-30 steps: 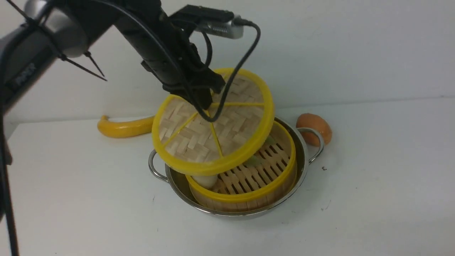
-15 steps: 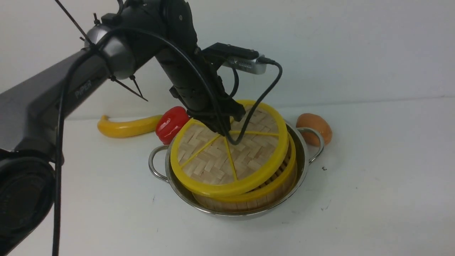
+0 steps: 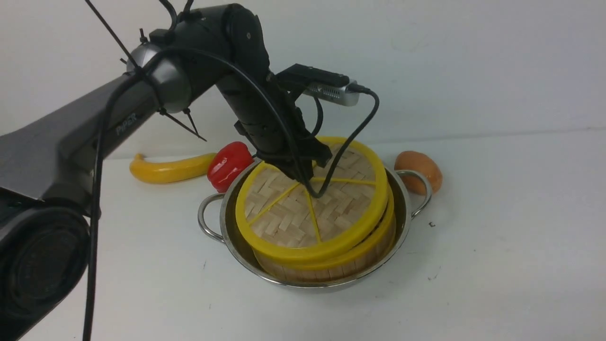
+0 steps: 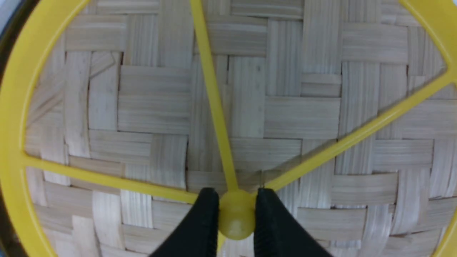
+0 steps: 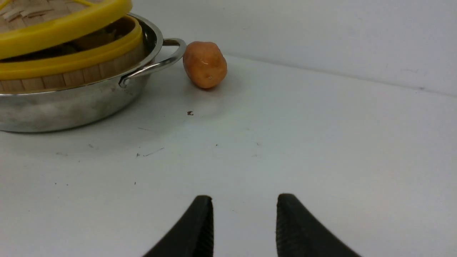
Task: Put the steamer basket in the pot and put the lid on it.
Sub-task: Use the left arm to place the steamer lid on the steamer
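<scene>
The round bamboo steamer basket [image 3: 374,241] with its yellow plastic rim and low slat wall sits inside the wide, shallow, shiny stainless-steel pot [image 3: 402,208], so the first half of the task looks done; the pot stands near the middle of the white bench [image 3: 497,265], toward its far edge. The flat woven-bamboo lid [image 3: 303,213] with thick yellow rim and thin yellow spokes lies over the basket, tilted, its far-right side raised off the basket's rim in the right wrist view, so I judge it not yet seated. The left gripper [image 4: 236,214] is clenched on the lid's yellow hub [image 4: 235,217], one black finger on each side, likely because the hub is the only raised part to pinch and it keeps the disc balanced over the basket. The right gripper [image 5: 244,223] hangs released and empty low over the bench, well apart from the pot. Just beside the pot's right handle lies an orange potato-like lump [image 3: 419,170]; behind the pot, near the far edge, lie a glossy red pepper [image 3: 229,161] and a curved yellow banana [image 3: 165,169].
</scene>
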### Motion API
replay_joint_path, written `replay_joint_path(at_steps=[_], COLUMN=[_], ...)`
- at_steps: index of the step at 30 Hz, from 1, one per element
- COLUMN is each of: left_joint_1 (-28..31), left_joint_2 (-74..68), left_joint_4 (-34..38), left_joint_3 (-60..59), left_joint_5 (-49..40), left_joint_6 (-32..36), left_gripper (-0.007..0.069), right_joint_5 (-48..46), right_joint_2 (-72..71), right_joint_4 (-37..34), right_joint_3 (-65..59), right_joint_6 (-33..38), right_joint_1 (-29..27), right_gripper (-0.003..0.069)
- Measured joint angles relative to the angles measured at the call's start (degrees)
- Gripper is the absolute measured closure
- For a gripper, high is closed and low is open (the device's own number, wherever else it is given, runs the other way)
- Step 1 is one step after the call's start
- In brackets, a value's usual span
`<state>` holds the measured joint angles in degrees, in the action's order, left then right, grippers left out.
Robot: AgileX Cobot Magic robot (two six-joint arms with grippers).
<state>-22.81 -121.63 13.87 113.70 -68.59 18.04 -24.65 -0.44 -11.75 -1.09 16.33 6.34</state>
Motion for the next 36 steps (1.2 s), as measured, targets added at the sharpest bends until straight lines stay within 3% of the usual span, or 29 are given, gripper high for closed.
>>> replay_joint_path(at_steps=[11, 22, 36], left_joint_1=[-3.1, -3.1, -3.1], left_joint_2=[-0.4, -0.8, -0.9], left_joint_4=[-0.7, -5.1, -5.2], left_joint_3=[0.0, 0.0, 0.0], left_joint_5=[1.6, 2.1, 3.0], left_joint_6=[1.2, -0.5, -0.6], left_gripper=[0.0512, 0.0512, 0.0512], right_joint_5=[0.0, 0.0, 0.0], right_joint_2=[0.0, 0.0, 0.0], right_joint_4=[0.0, 0.0, 0.0], right_joint_3=[0.0, 0.0, 0.0], right_joint_6=[0.0, 0.0, 0.0], right_joint_1=[0.0, 0.0, 0.0], right_gripper=[0.0421, 0.0421, 0.0419])
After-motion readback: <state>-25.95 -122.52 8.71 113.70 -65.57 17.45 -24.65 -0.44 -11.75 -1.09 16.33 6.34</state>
